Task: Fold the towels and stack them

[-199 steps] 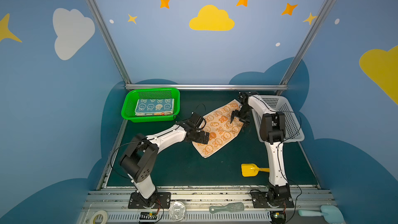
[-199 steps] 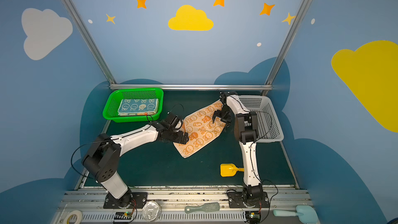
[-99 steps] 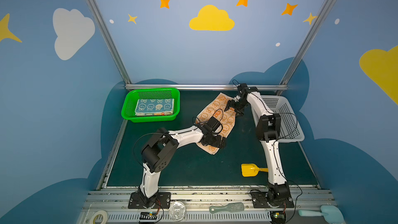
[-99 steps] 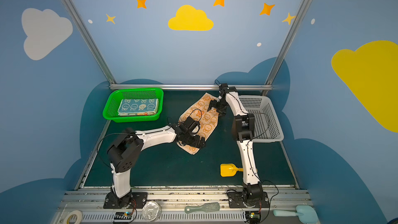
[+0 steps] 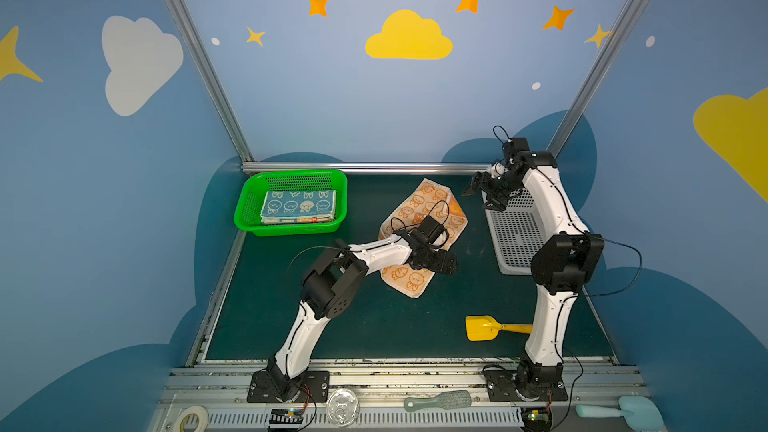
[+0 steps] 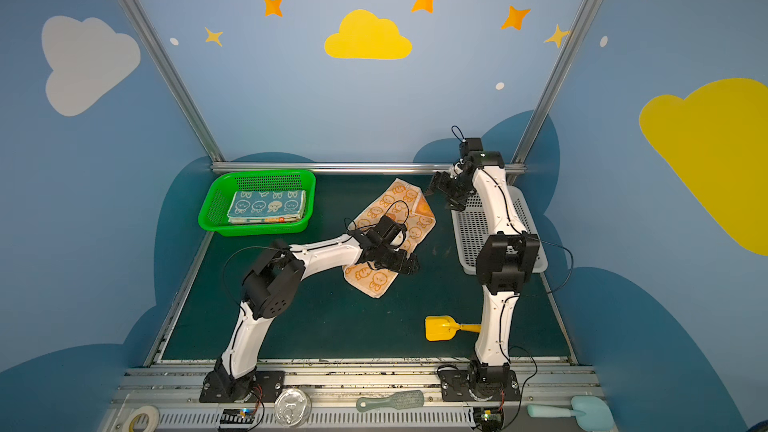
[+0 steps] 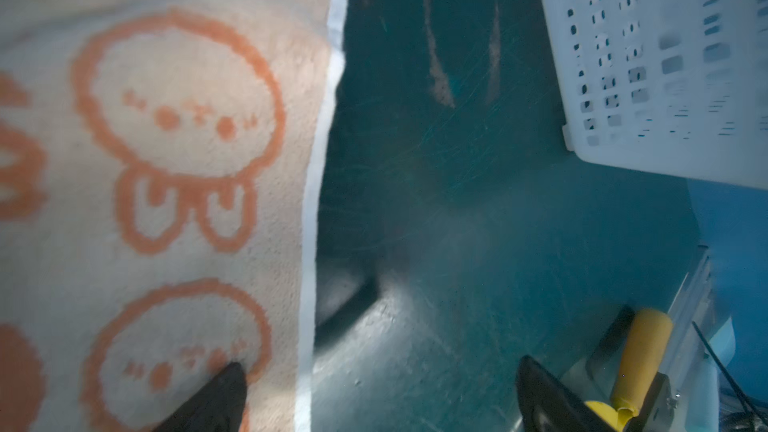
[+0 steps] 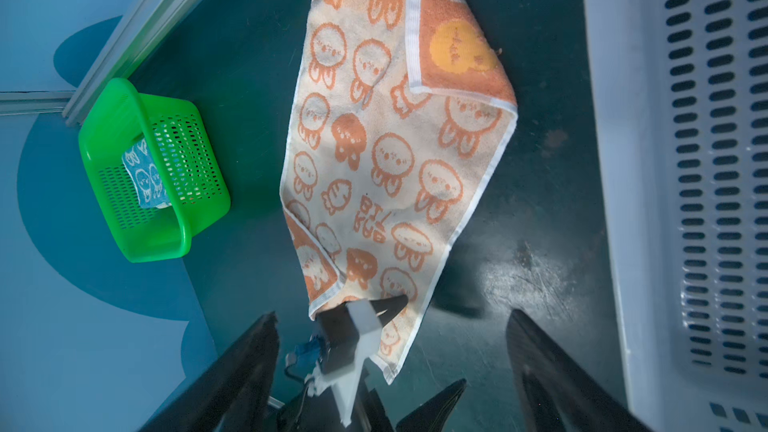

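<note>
While hovering wide open, empty, over the edge of the cream towel (image 5: 411, 207) on the tabletop (image 5: 374, 326), lower left hand (image 5: 444, 263), bring right hand (image 5: 482, 197) (open too, nothing held) to the flipped corner (image 5: 454, 206), pinch together.

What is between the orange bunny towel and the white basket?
Only bare green mat with faint scuff marks separates towel and white basket, seen in the left wrist view.

Left claw (image 5: 448, 264) gapes low and outstretched; right claw (image 5: 480, 197) gapes, held high.
</note>
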You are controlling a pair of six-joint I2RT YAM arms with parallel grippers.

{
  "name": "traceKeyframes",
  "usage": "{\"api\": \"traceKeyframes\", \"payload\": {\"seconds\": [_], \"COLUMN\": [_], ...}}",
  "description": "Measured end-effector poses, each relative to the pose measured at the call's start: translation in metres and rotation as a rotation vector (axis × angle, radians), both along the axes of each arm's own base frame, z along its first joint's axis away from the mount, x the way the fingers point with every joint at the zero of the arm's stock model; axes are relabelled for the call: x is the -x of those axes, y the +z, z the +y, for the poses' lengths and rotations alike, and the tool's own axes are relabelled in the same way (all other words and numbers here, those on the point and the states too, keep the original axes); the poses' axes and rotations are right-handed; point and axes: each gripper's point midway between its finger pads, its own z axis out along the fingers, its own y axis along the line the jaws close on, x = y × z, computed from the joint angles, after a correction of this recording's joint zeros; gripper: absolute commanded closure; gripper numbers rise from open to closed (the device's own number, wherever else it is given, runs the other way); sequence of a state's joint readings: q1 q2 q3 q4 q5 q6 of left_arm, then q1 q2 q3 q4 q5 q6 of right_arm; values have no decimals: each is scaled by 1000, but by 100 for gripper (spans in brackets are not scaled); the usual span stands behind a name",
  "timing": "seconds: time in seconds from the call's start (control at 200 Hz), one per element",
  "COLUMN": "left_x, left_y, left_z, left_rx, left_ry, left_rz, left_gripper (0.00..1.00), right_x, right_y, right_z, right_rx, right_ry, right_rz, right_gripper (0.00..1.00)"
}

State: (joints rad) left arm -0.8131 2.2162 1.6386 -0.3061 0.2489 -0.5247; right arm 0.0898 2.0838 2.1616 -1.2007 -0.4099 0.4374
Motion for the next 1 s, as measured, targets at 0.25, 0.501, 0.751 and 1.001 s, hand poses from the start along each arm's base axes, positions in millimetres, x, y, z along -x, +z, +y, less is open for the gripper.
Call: {"api": "traceKeyframes", "payload": {"seconds": [0.25,0.501,0.751,1.001], "left_x": [-33,-66,-95,-126], "left_y": [3,7,10,82], "left_z": [-48,-82,-52,22], "left_rx": [80,149,143,146], "left_ry": [-24,-25,26,99], "left_rz": [-31,-67,-65,-172], "left_gripper": [0,0,0,0], "right_x": [31,56,85,121], "right_y": [1,17,26,-20], "right_z": [-30,-41,-39,-13], "right_rx": [-5,-9,-21,-3], "right_ry": [-62,-90,-107,-55], "right_rz": [44,19,-15,75], "right_gripper": [14,14,14,16]}}
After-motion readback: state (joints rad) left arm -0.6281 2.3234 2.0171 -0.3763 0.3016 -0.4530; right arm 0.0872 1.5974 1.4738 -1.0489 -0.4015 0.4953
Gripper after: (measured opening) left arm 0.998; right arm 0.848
